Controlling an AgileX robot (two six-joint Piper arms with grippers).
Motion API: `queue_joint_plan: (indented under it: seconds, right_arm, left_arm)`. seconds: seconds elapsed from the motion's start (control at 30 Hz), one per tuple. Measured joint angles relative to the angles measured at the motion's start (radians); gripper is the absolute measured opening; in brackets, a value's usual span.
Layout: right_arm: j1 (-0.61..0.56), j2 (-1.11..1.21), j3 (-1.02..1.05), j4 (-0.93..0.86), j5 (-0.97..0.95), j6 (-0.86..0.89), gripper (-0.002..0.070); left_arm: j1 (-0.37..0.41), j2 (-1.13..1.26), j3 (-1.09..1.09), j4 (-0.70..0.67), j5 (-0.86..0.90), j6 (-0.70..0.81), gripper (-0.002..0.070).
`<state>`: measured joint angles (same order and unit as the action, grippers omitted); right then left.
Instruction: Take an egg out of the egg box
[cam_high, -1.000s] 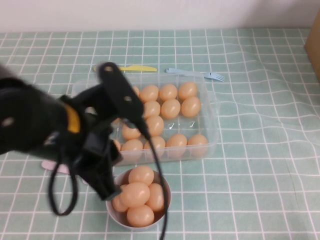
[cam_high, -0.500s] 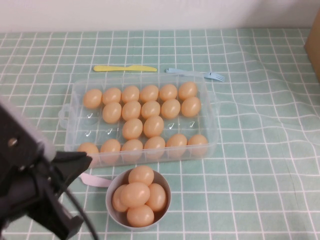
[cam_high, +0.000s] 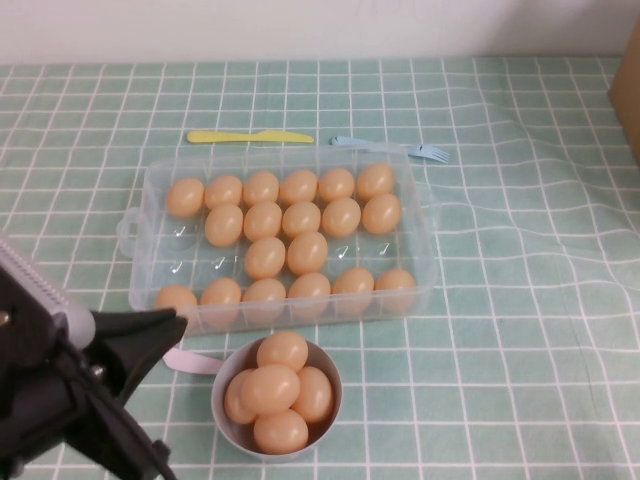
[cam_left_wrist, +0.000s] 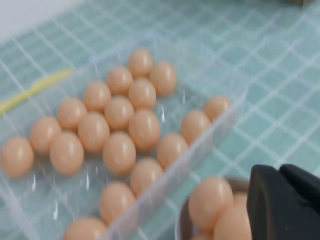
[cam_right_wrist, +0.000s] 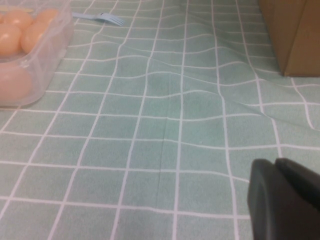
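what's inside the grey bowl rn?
The grey bowl holds five visible eggs, heaped; anything under them is covered. Left gripper is shut beside it; right gripper is over bare cloth.

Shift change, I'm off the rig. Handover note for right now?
Left gripper: shut, empty, pulled back near the bowl, at the robot's left front.
Right gripper: parked over bare tablecloth, right of the egg box; jaws look shut, empty.
Egg box: mid-table, several seats empty.
Done: five eggs sit in the bowl, topmost egg.
Left: nothing in hand; any further egg needs a fresh reach.
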<state>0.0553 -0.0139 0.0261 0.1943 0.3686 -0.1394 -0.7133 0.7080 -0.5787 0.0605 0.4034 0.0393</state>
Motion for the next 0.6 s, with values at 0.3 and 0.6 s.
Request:
queue_joint_plan:
  seconds: [0.3,0.6]
  right_arm:
    - [0.000,0.000,0.000,0.000,0.000,0.000,-0.0017]
    - [0.000,0.000,0.000,0.000,0.000,0.000,-0.0017]
  left_arm:
    - [0.066,-0.070,0.235,-0.084,-0.513,0.075,-0.0002]
    - [0.375,-0.387,0.421,-0.192,-0.646,0.142,-0.0002]
